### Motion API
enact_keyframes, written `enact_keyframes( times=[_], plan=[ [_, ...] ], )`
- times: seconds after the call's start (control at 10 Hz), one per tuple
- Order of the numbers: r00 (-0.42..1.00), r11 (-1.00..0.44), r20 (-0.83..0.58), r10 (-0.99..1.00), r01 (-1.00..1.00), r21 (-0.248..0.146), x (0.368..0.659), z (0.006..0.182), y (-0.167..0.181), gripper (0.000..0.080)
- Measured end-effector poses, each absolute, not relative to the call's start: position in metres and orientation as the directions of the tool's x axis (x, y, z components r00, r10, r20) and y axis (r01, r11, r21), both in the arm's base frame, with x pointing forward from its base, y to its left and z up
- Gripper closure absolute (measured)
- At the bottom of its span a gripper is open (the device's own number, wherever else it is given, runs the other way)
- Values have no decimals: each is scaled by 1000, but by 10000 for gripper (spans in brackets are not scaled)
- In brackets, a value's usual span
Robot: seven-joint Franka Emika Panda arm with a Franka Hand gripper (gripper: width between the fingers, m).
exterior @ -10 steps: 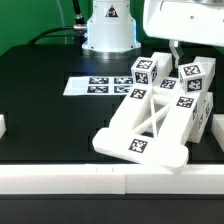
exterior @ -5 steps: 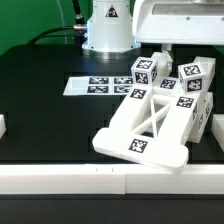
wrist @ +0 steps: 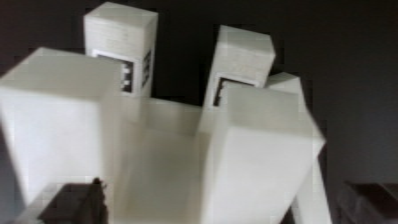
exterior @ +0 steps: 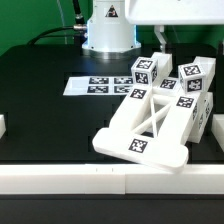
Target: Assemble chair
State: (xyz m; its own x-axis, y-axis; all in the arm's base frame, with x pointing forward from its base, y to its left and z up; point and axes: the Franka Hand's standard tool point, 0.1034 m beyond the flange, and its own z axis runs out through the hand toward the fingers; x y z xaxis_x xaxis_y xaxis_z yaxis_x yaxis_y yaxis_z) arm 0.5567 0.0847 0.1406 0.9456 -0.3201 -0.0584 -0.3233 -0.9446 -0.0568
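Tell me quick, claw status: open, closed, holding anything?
Claw: open. The wrist view shows only dark fingertip edges apart over the white chair parts; the exterior view barely shows one finger. Nothing is visibly held.

Exterior: high, oblique; wrist: close above chair (wrist: 178,140).

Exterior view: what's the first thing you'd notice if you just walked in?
Probably the big white plate with an X-shaped brace, lying tilted on the black table towards the exterior view's right. White blocks with black-and-white square tags are stacked just behind it, and a flat marker board lies on the table beside them. The robot's white base stands at the back.
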Motion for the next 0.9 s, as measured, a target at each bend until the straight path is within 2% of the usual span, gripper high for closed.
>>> enact_keyframes(
  times=[0.4, 0.5, 0.6, 0.7, 0.9],
  plan=[
    [943, -942, -58, -329, -332, -55, 553, 138, 81, 151],
    [942, -942, -61, -329, -332, -47, 554, 132, 80, 151],
    [944, -945, -57, -326, -327, -23, 568, 111, 83, 151],
    [946, -947, -47, -320, -321, -11, 578, 105, 82, 151],
    [946, -947, -47, -320, -321, -11, 578, 105, 82, 151]
  ],
)
